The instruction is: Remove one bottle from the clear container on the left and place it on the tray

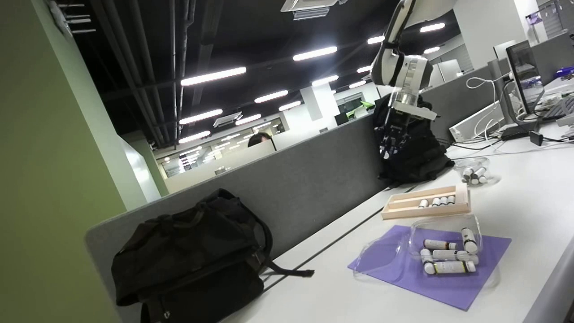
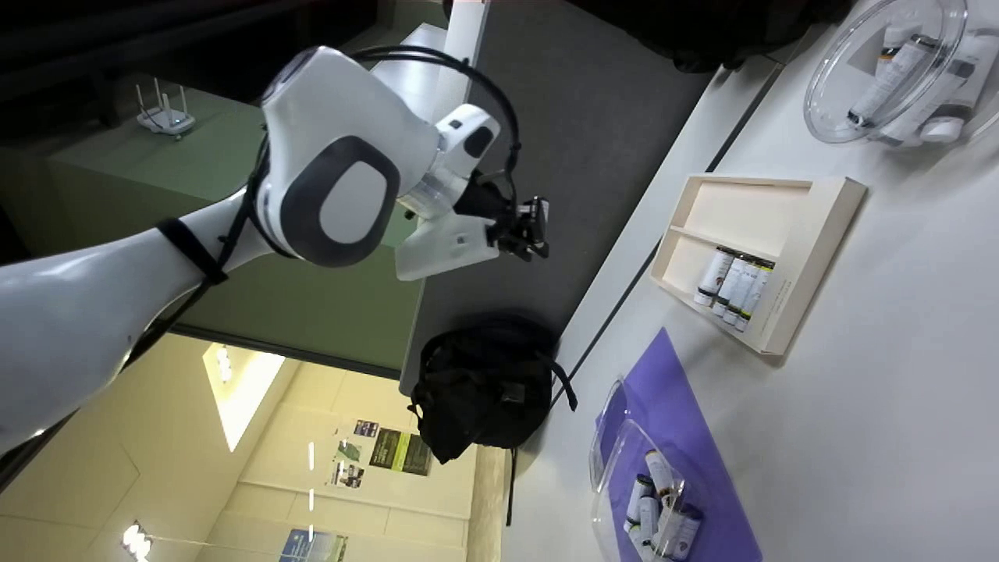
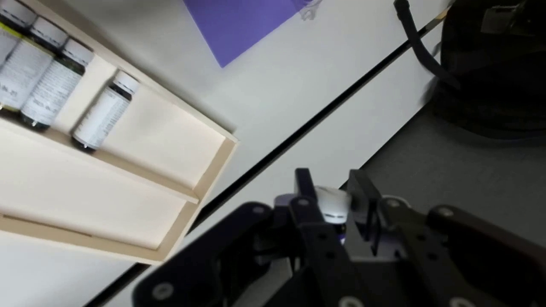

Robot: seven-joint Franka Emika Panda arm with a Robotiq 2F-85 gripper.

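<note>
Claw [image 3: 332, 183]: clamped on a bottle [image 3: 334, 202]. The jaws stand no farther apart than the white cap, and both pads appear to bear on it. A dark neck shows past the cap; the body is largely hidden, so its tilt cannot be determined. The claw hangs raised above the surface [image 2: 897, 375], well apart from the tray [image 3: 162, 136].

Tray: wooden, with a divider. Four bottles lie on their sides in one compartment, caps toward the mat side: three in a row [image 3: 27, 70], and a single one [image 3: 104, 111] beyond a gap. The arrangement appears deliberate: wall and divider check lengthwise sliding, though sideways rolling remains possible. The bare floor beside the single one is judged the likely place for the held bottle.

Supply: in an exterior view, the near container [image 1: 441, 224] rests on the purple mat [image 1: 448, 287] with bottles piled loosely; the far container [image 1: 473, 161], beyond the tray, also holds bottles. The held bottle's origin is not shown.

Assessment: gripping by the cap presumably suits lifting from a pile and leaves the body free for laying down. The cap may slip or pivot if the bottle strikes the divider. Placement is outstanding.
</note>
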